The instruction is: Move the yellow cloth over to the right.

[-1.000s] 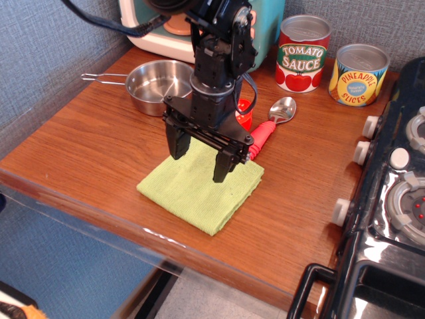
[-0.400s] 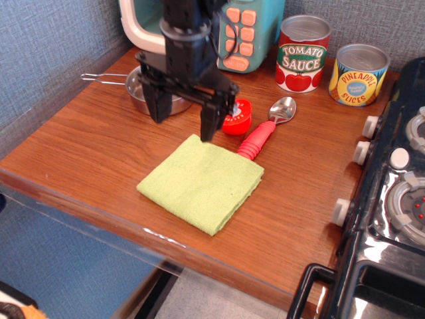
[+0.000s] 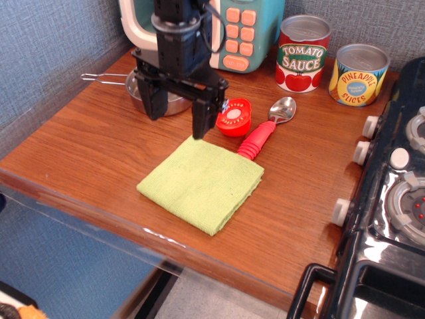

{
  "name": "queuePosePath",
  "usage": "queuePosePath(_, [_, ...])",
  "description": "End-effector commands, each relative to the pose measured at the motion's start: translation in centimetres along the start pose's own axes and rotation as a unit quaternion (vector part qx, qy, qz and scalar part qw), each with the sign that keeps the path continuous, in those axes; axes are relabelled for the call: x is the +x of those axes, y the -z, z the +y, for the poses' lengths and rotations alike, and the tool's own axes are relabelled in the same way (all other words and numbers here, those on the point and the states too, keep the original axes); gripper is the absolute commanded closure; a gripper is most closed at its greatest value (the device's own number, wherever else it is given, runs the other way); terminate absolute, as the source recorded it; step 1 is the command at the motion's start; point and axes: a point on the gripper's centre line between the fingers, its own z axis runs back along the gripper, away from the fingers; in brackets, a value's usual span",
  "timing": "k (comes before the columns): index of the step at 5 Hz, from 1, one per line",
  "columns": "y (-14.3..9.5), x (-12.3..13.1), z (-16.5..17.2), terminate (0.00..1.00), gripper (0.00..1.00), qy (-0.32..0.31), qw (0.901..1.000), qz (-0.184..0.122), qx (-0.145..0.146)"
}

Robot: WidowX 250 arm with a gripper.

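Note:
The yellow cloth (image 3: 201,183) is a folded lime-green square lying flat on the wooden counter (image 3: 86,149) near its front edge. My black gripper (image 3: 175,119) hangs open and empty above the counter, just beyond the cloth's far corner and clear of it. Its two fingers point down, the right one (image 3: 200,121) close over the cloth's back corner. The gripper hides most of the steel pan (image 3: 174,104) behind it.
A red-handled spoon (image 3: 265,128) and a small red toy tomato half lie right of the gripper. A tomato sauce can (image 3: 303,53) and a pineapple can (image 3: 359,74) stand at the back right. A toy microwave (image 3: 237,33) is behind; a black stove (image 3: 392,199) fills the right.
My gripper has lifted off the cloth and moved back and to the left, staying open. The cloth has not moved.

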Motion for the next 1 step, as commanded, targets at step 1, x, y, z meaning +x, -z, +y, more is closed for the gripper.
queuePosePath(1, [-0.75, 0.72, 0.16, 1.0, 0.0, 0.0, 0.9997, -0.022, 0.004])
